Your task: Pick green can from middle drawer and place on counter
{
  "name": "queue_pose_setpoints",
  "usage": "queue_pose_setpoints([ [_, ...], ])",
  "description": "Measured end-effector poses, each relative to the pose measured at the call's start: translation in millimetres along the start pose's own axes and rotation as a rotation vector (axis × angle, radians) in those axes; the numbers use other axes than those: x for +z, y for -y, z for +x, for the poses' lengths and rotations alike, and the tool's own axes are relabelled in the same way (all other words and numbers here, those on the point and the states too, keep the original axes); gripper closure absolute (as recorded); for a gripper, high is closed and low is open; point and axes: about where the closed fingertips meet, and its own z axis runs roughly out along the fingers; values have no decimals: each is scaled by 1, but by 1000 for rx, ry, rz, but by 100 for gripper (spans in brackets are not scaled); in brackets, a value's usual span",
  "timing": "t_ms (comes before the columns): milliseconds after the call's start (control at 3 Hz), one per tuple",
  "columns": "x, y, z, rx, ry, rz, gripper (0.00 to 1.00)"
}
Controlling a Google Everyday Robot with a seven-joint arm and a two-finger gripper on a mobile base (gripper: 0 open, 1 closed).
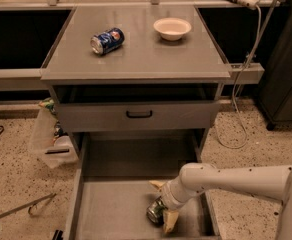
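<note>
The green can [156,212] lies on its side on the floor of the open middle drawer [111,209], near the drawer's front right. My gripper [162,204] reaches in from the right on a white arm. Its pale fingers [169,221] stand on either side of the can, one behind it and one in front. The can rests on the drawer floor. The counter [136,49] is the grey cabinet top above.
A blue-and-white can [107,40] lies on the counter's left part. A white bowl [172,28] stands at its back right. The upper drawer front with a black handle [139,114] hangs above the open drawer. A plastic bin [48,136] sits on the floor at left.
</note>
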Motion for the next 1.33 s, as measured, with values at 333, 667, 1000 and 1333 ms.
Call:
queue_pose_setpoints([
  [333, 17, -5, 10, 10, 15, -28, 0],
  [667, 18, -6, 10, 11, 17, -30, 18],
  [1000, 18, -6, 10, 11, 17, -30, 42],
  [1333, 18, -6, 10, 11, 17, -30, 65],
])
